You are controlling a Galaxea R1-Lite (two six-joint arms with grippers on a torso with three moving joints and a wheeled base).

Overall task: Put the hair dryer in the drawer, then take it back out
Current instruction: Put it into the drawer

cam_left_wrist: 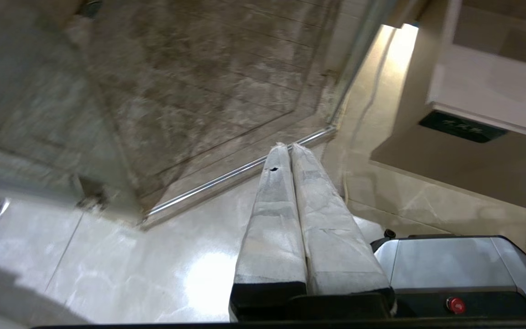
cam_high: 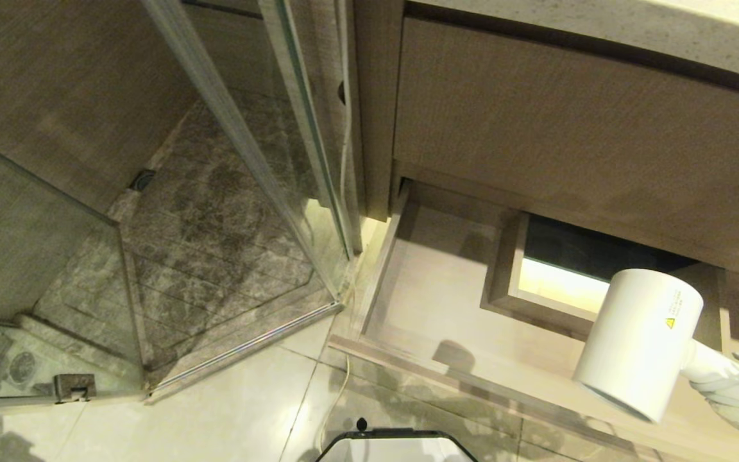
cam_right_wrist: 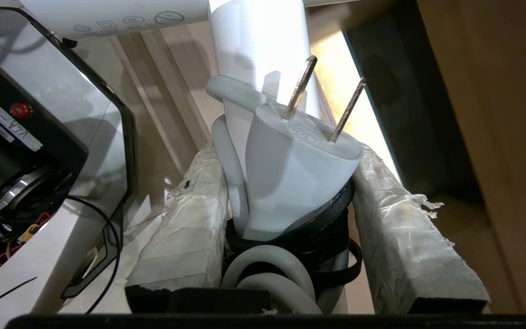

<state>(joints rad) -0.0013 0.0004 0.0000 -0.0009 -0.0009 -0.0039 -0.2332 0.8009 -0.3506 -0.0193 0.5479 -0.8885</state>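
The right end effector [cam_right_wrist: 286,183] grasps the hair dryer [cam_high: 639,340] by its handle, plug and coiled cord pinched between the fingers, holding it above the open drawer [cam_high: 433,301]. The left end effector [cam_left_wrist: 290,148] hangs clenched over the floor [cam_left_wrist: 153,274].

drawer [cam_high: 421,301] pulled open, floor bare on its left half, room to go in from above there. boxed cut-out [cam_high: 517,301] stands mid-drawer, blocks the middle. cabinet front [cam_high: 568,128] overhangs the back. glass shower door [cam_high: 241,192] close on the left. hair dryer [cam_high: 639,340] hangs over the right part.
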